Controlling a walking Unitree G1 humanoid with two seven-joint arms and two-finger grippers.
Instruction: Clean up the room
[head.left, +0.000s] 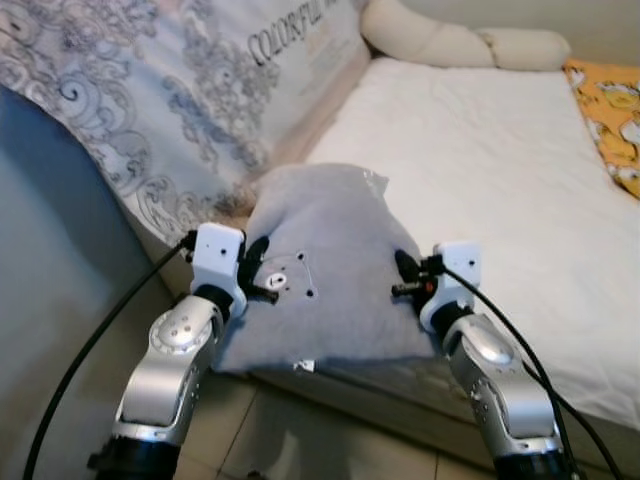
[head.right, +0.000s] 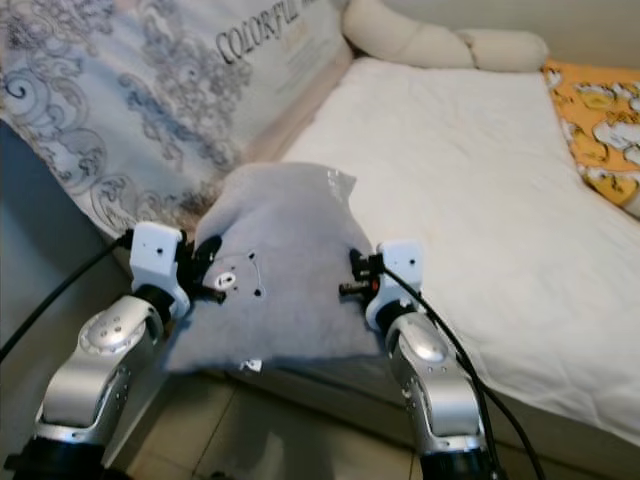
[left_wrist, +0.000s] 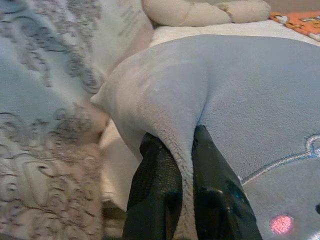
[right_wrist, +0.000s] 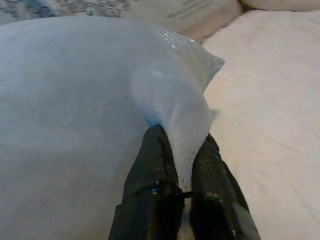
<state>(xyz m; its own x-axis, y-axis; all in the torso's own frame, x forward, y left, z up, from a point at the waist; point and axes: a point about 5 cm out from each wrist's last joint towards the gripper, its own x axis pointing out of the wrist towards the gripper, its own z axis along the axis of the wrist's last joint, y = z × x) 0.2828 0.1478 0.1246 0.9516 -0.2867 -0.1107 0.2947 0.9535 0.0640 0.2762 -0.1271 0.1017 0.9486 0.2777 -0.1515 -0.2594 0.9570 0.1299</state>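
Hidden: the left gripper (left_wrist: 172, 187) has its fingertips buried in a pinched ridge of plush; the cushion's underside and the near bed edge below it are out of sight.
Cut off: both silver arms leave the head views at the lower edge; the printed word on the patterned quilt (head.left: 150, 110) is cropped at the top.
Easy to make out: an embroidered face on the grey cushion (head.left: 320, 265), a bear with a white muzzle, eyes and ears, beside the left fingers.
Left gripper: clamped narrow on the cushion's left side, fabric squeezed between the two black fingers (left_wrist: 155, 190).
Right gripper (right_wrist: 182, 187): clamped narrow on the right side, a fold of plush bunched between its fingers.
Cushion: stretched between the two grippers, over the edge of the white mattress (head.left: 480, 170).
Beyond the grippers: a cream bolster (head.left: 450, 40) at the far end of the bed.
Right of the right gripper: an orange cartoon-print cloth (head.left: 610, 115), well apart.
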